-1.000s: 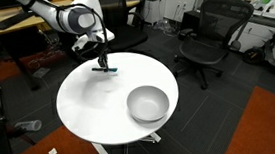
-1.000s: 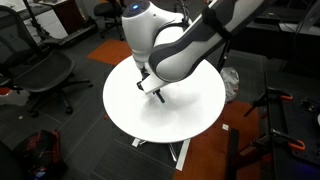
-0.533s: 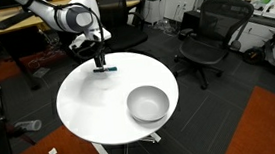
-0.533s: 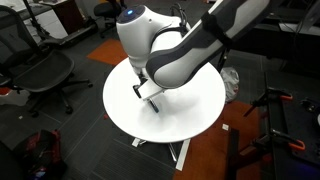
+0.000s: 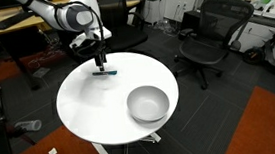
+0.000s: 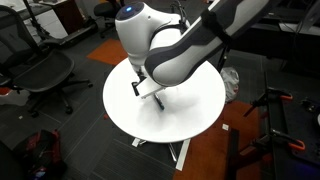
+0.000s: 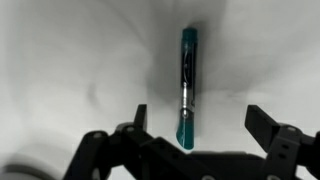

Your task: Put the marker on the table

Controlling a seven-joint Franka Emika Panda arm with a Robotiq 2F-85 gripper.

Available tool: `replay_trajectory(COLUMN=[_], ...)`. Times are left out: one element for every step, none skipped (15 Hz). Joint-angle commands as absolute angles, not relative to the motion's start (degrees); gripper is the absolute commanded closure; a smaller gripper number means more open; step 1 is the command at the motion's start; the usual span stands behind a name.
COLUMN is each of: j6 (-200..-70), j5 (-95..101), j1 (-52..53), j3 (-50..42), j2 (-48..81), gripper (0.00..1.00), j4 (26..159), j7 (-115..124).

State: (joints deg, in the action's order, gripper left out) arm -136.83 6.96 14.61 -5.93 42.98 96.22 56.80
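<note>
The teal-and-dark marker [image 5: 104,73] lies flat on the round white table [image 5: 90,106], near its far edge. My gripper [image 5: 99,62] hangs just above it, open. In the wrist view the marker [image 7: 187,85] rests on the white top and runs away from the camera. Its near end sits between the spread fingers of the gripper [image 7: 200,118], closer to the left one, and touches neither. In an exterior view the arm's bulk covers much of the table [image 6: 195,105], and the gripper [image 6: 143,88] shows low over the tabletop.
A grey bowl [image 5: 148,103] stands on the table's near right part. Black office chairs [image 5: 207,41] [image 6: 45,75] stand around the table. A wooden desk [image 5: 13,28] is behind the arm. Orange carpet patches lie on the floor.
The jaws have gone from shut on the marker to wide open. The marker now lies free on the table, and the gripper has lifted slightly off it.
</note>
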Motion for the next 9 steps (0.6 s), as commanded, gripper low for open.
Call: replay_trajectory(j6=[-137.38, -137.68, -137.80, -137.91, -137.98, -138.18, -138.31, -136.87, -136.87], j5=[5.61, 5.31, 5.11, 5.00, 4.95, 4.75, 4.78, 5.94, 5.91], j1=[13.17, 12.29, 11.64, 11.07, 10.51, 9.82, 9.34, 9.74, 9.25], j3=[-7.46, -7.81, -8.17, -8.44, -8.71, -8.68, -8.76, -8.74, -8.76], j2=[39.04, 37.95, 37.31, 36.38, 35.51, 34.70, 33.94, 37.28, 36.53], gripper=[0.00, 0.00, 0.00, 0.00, 0.00, 0.00, 0.00, 0.00, 0.00], j4=[98.31, 98.89, 98.95, 99.24, 99.53, 99.90, 100.24, 96.86, 97.14], j7=[57.89, 57.32, 57.07, 57.07, 57.20, 56.88, 56.88, 56.82, 56.80])
